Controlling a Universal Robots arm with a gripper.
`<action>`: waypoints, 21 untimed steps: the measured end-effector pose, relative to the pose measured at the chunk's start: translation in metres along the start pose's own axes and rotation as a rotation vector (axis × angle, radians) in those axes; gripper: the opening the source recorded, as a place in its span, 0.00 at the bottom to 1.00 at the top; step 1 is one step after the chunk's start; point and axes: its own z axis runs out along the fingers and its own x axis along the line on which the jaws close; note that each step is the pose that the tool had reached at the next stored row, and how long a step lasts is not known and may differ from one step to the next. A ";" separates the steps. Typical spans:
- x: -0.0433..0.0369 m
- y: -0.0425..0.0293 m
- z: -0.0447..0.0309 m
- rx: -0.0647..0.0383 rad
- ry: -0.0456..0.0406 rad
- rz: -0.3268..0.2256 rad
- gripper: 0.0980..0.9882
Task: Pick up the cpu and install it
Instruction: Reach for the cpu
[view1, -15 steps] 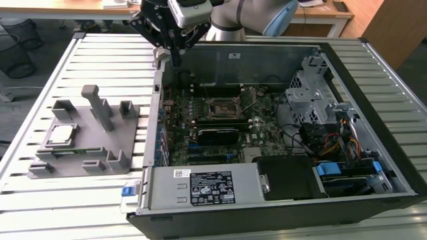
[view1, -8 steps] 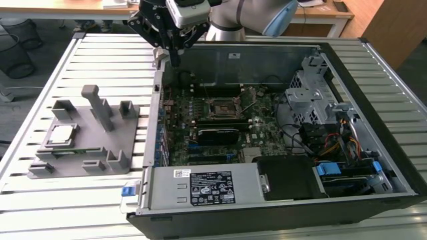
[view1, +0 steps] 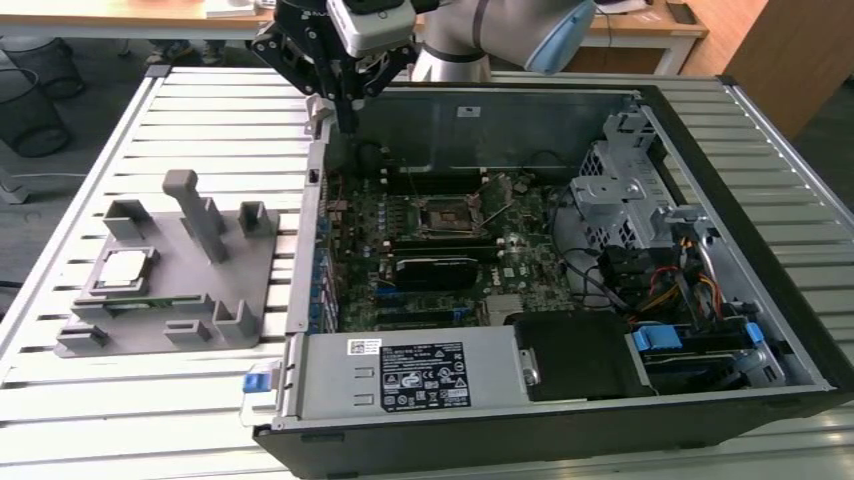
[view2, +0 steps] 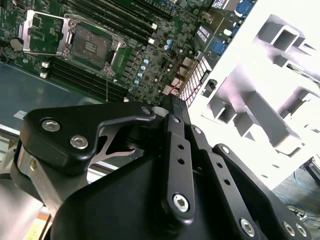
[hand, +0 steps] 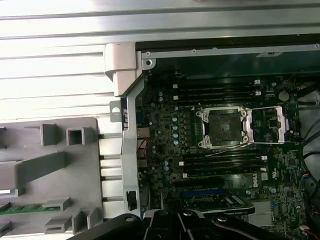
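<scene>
On the grey fixture plate (view1: 200, 305) at the exterior view's left, the cpu (view1: 123, 268) lies flat with its silver metal top facing up, seated in a shallow holder among upright grey blocks. The plate rests on a slatted metal table (view1: 200, 110), just beside an open computer case (view1: 534, 115) lying on its side. The gripper (view1: 350, 124) hangs over the far corner of the case nearest the fixture, above the case wall and pointing down. Its fingers are drawn together into a single narrow tip with nothing between them. It is well apart from the cpu and touches neither the case nor the fixture. The second wrist view looks past the black gripper linkage (view2: 172, 102) onto the motherboard (view2: 145, 55). The socket (view1: 445, 215) sits near the middle of the board. In the first wrist view the socket (hand: 222, 127) stands bare, with its metal frame (hand: 270, 125) swung aside and memory slots (hand: 220, 92) running on either side of it.
</scene>
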 end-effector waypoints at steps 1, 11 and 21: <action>0.0004 0.0000 0.0000 0.000 0.0000 0.000 0.01; 0.0039 -0.0003 0.0003 0.000 0.0000 0.000 0.01; 0.0072 -0.0006 0.0006 0.000 0.0000 0.000 0.01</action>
